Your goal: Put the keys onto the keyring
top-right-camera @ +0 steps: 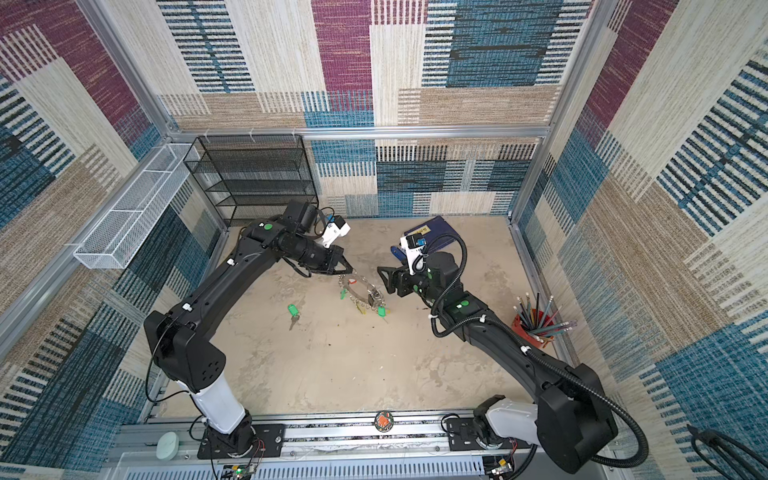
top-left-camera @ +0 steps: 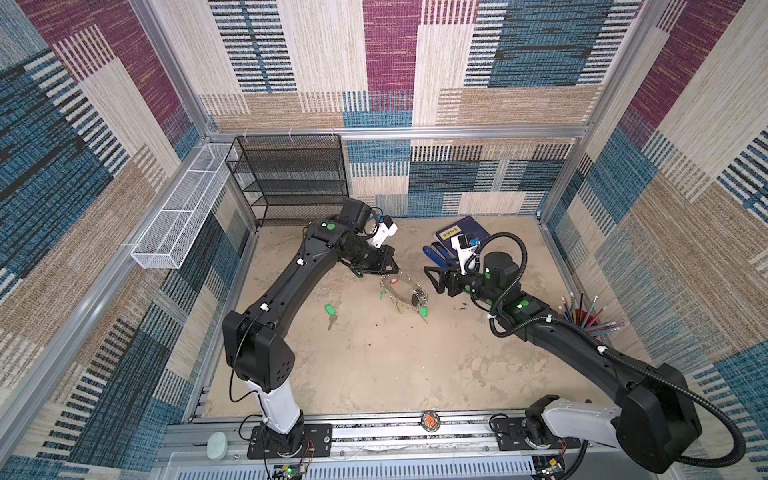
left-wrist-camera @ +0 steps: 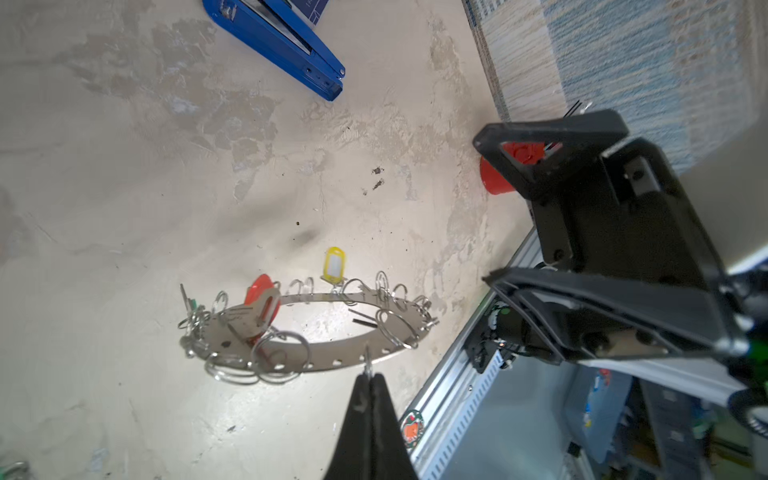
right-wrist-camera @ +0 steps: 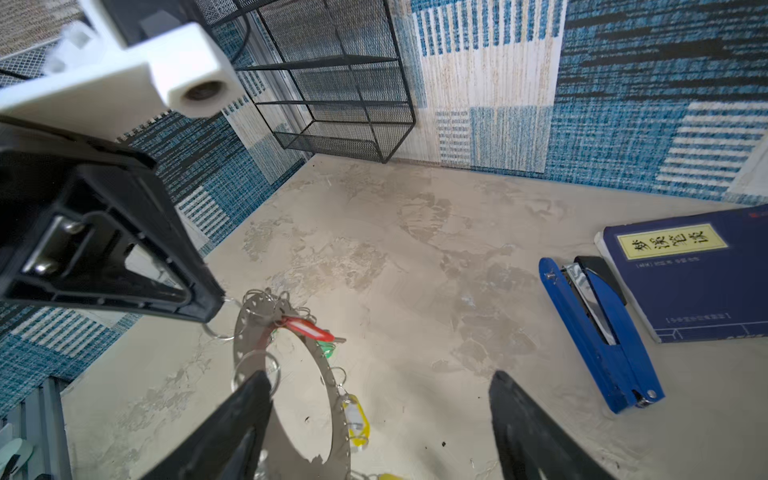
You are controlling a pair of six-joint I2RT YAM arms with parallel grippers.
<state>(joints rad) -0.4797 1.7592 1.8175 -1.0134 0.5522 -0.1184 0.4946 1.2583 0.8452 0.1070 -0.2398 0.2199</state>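
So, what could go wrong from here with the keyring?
The left gripper pinches just one small split ring on the keyring, so the tilted disc may swing or slip free. The open right gripper sits close by and could knock it or snag loose rings. The green-tagged key lies apart on the table; reaching it may mean crossing the disc.

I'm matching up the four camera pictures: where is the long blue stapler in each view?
Top view: long blue stapler right of centre, partly hidden by the right arm's white wrist camera.
Top view: same spot, near the dark blue book.
Left wrist view: beyond the flat grey metal keyring disc, cut by the frame edge.
Right wrist view: fully shown beside that book.
Shared landmark: that disc, in all four.
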